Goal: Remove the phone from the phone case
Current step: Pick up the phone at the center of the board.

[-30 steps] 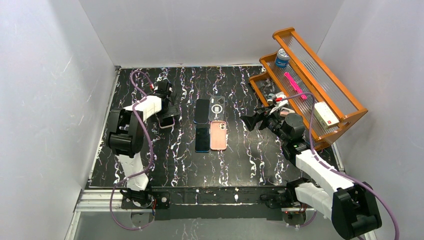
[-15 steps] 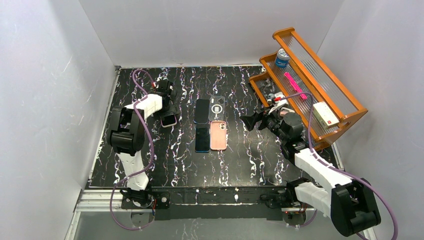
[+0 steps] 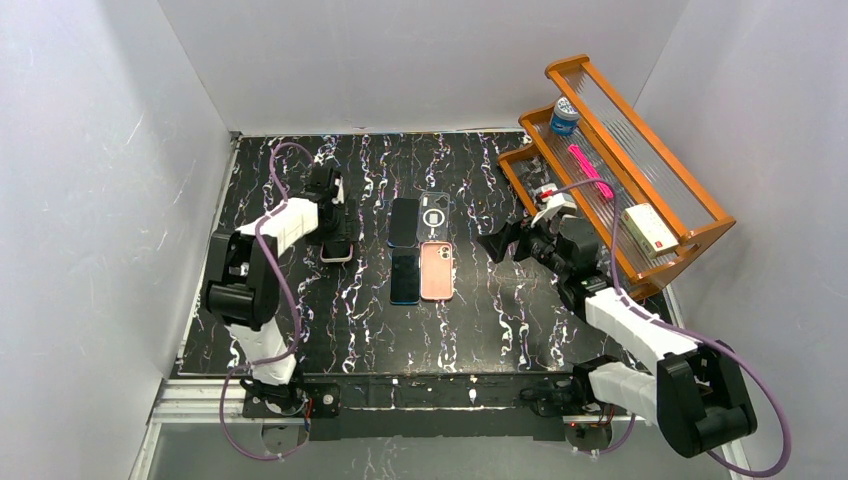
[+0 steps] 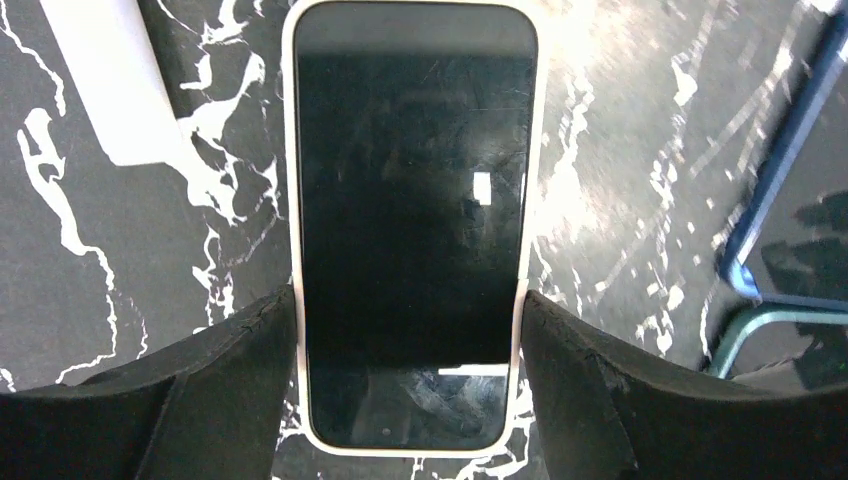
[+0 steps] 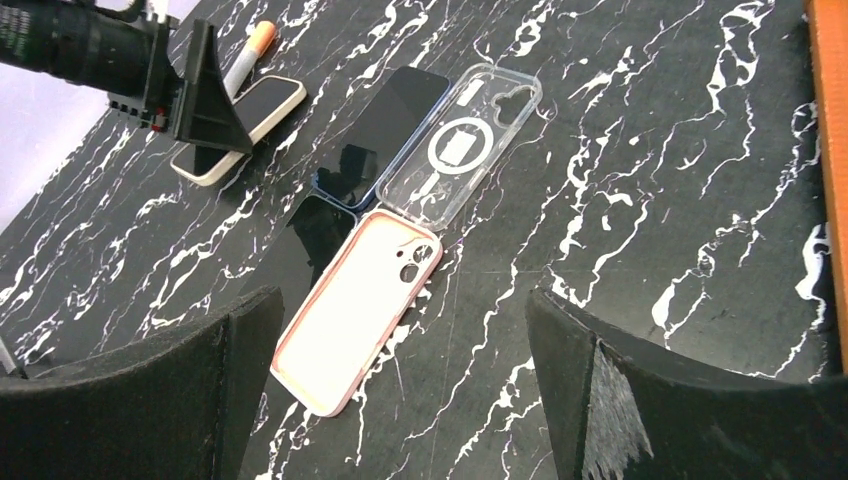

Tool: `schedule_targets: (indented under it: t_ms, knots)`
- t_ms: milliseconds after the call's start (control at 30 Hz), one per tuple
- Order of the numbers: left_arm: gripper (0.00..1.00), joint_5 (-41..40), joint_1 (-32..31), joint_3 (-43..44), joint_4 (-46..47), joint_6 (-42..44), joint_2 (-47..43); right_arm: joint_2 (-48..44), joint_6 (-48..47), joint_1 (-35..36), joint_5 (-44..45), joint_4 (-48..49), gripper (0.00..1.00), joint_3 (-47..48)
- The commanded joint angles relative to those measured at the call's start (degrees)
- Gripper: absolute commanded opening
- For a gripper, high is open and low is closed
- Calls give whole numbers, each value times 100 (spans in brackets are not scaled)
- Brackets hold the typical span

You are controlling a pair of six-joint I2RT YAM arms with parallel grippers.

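A phone (image 4: 410, 220) with a dark screen sits in a cream phone case (image 4: 290, 200) and is held just off the black marbled table. My left gripper (image 4: 410, 300) is shut on it, one finger pressed against each long side of the case near its lower end. From above, the cased phone (image 3: 337, 252) shows just below the left gripper (image 3: 335, 238) at the table's left-centre. My right gripper (image 3: 497, 245) hovers open right of centre with nothing between its fingers. In the right wrist view, the right gripper (image 5: 400, 300) looks down at the cased phone (image 5: 240, 125) in the distance.
At centre lie two bare dark phones (image 3: 404, 222) (image 3: 405, 275), an empty clear case (image 3: 434, 213) and an empty pink case (image 3: 436, 270). A wooden rack (image 3: 640, 170) with small items stands at the right. White walls enclose the table.
The left gripper's jaws have closed from wide open onto the sides of the cased phone, and the left arm shifted slightly. The right arm drifted a little; its jaws stayed open.
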Motion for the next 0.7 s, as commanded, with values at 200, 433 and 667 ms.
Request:
schedule_targets:
  t_ms: [200,433,667]
  knots:
    - [0,149,-645,-660,562,1404,-1699,483,405,-7,-1025,-1365,99,1066]
    - [0,360,-707,-890,681,1368,-2059,807,624,-9,-1809,-1400,99,1350]
    - [0,953,-1150,-1266,1076,2167,-2728,1539,1009,-11,-2784,-1659,99,2065]
